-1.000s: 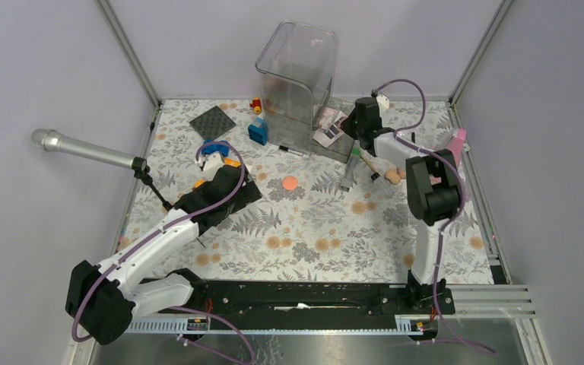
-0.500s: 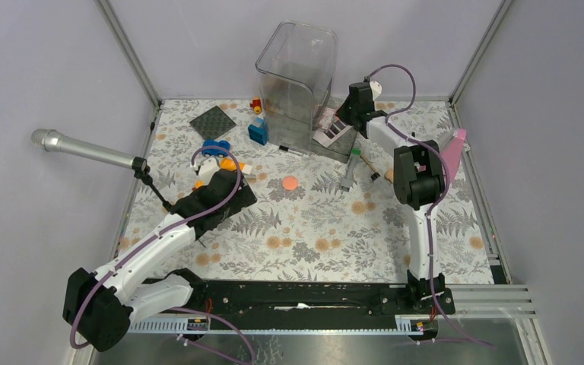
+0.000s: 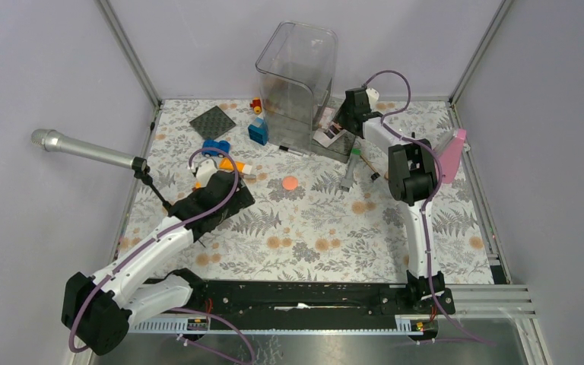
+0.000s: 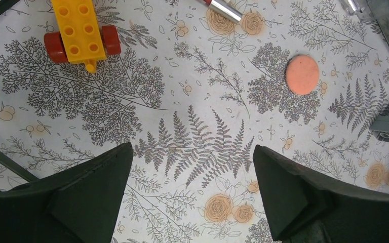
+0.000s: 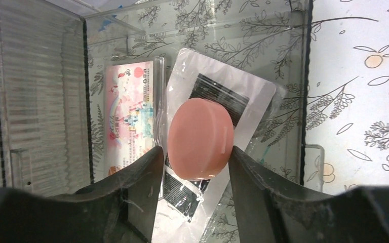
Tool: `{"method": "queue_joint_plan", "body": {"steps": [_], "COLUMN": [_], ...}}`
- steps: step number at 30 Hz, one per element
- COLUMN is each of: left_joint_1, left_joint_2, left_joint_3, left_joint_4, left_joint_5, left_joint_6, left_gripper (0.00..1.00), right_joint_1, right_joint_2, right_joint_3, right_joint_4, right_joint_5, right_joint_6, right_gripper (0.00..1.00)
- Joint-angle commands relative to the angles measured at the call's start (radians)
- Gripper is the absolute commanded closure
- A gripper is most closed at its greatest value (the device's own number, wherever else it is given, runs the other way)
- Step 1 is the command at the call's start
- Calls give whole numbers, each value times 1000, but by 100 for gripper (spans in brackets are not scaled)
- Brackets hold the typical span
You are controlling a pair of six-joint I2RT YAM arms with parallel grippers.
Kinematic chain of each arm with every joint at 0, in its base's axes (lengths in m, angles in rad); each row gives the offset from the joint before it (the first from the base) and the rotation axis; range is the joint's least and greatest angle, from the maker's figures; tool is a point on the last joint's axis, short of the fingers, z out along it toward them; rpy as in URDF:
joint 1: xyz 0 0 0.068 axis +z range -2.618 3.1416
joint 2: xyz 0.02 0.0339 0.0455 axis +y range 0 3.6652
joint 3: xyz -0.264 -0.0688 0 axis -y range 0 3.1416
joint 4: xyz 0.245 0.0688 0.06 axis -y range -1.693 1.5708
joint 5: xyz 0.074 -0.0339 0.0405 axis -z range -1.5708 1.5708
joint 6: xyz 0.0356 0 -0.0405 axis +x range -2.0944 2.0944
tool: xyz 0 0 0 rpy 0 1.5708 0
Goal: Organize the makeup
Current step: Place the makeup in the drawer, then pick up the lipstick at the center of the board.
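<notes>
Seen from above, the right gripper [image 5: 195, 152] reaches toward one o'clock on the floral bench [image 3: 312, 228], over the low tray of a clear organiser [image 3: 296, 68]. A coral-pink disc [image 5: 200, 136] sits between its narrow jaws, above a white palette [image 5: 256, 96] with a pink-shade palette [image 5: 131, 91] at its nine o'clock. Whether the jaws pinch the disc cannot be told. The left gripper [image 4: 192, 152] hovers with its jaws wide and empty, and a second disc [image 4: 302, 74] lies at its two o'clock.

The step in hand looks like depositing the disc. The next move calls for letting go fully, lifting clear of the tray walls, then fetching the loose disc or the grey tube [image 3: 348, 173].
</notes>
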Motion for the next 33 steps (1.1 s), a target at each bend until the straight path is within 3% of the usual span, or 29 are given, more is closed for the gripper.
{"method": "queue_joint_plan", "body": {"steps": [1, 11, 16, 22, 33], "left_joint_1": [8, 25, 29, 38, 103], "left_joint_2": [-14, 19, 91, 223, 602], "left_joint_3": [2, 63, 138, 199, 444], "left_joint_4": [2, -7, 14, 54, 26], "left_joint_5": [-21, -44, -61, -116, -66], "left_joint_6": [11, 24, 18, -74, -215], "left_gripper": [1, 1, 1, 1, 1], "right_joint_1": [-7, -6, -7, -6, -7], "right_joint_2": [-57, -260, -418, -608, -946], "right_joint_3": [37, -40, -191, -417, -786], "right_joint_4": [-17, -19, -22, -1, 32], "right_joint_5": [59, 136, 186, 153, 69], "right_joint_6": [-46, -155, -138, -82, 8], "right_gripper": [41, 34, 33, 31, 25]}}
